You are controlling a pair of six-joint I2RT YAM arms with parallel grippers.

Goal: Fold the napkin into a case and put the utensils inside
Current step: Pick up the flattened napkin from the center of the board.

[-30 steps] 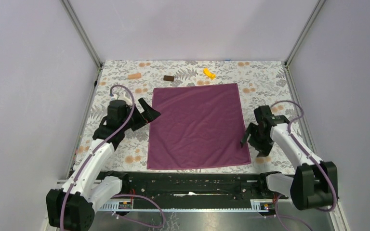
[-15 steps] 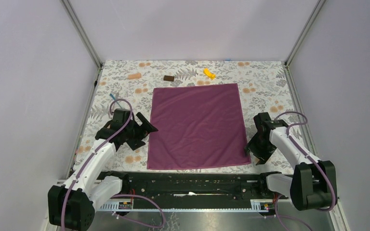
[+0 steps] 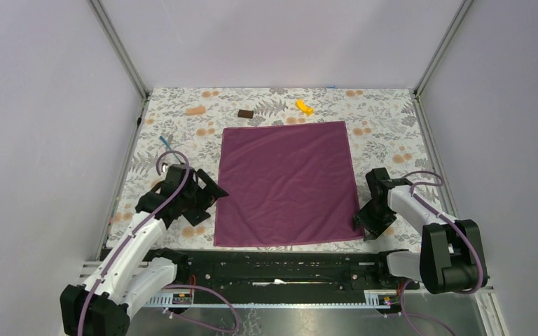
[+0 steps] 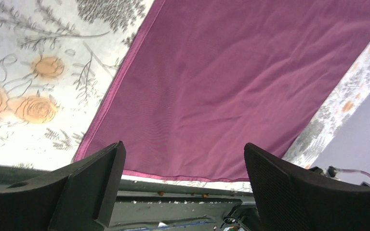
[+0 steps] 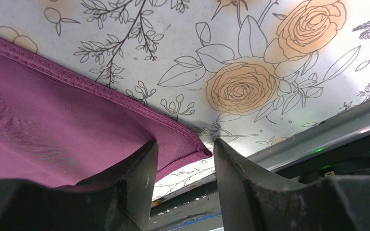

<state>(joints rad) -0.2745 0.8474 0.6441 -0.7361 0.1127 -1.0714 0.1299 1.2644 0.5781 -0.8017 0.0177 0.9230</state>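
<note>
The plum napkin (image 3: 287,183) lies flat and unfolded in the middle of the floral table cover (image 3: 385,126). My left gripper (image 3: 211,198) hovers at the napkin's left edge near its near-left corner. In the left wrist view it (image 4: 183,149) stands wide open with the napkin (image 4: 231,82) ahead and nothing between its fingers. My right gripper (image 3: 362,224) is at the near-right corner. In the right wrist view its jaws (image 5: 184,144) straddle that slightly raised corner (image 5: 188,142), with a gap still showing. A slim blue handle (image 3: 164,141), possibly one of the utensils, lies far left.
A yellow piece (image 3: 304,106), a brown block (image 3: 245,113) and a peach-coloured piece (image 3: 196,110) lie along the back of the table. The black frame rail (image 3: 273,260) runs along the near edge just behind both grippers. Walls close in the left, right and back.
Both grippers have moved toward the near edge, the right one down to the napkin's near-right corner. Its jaws have narrowed around that corner. The left gripper has stayed wide open.
</note>
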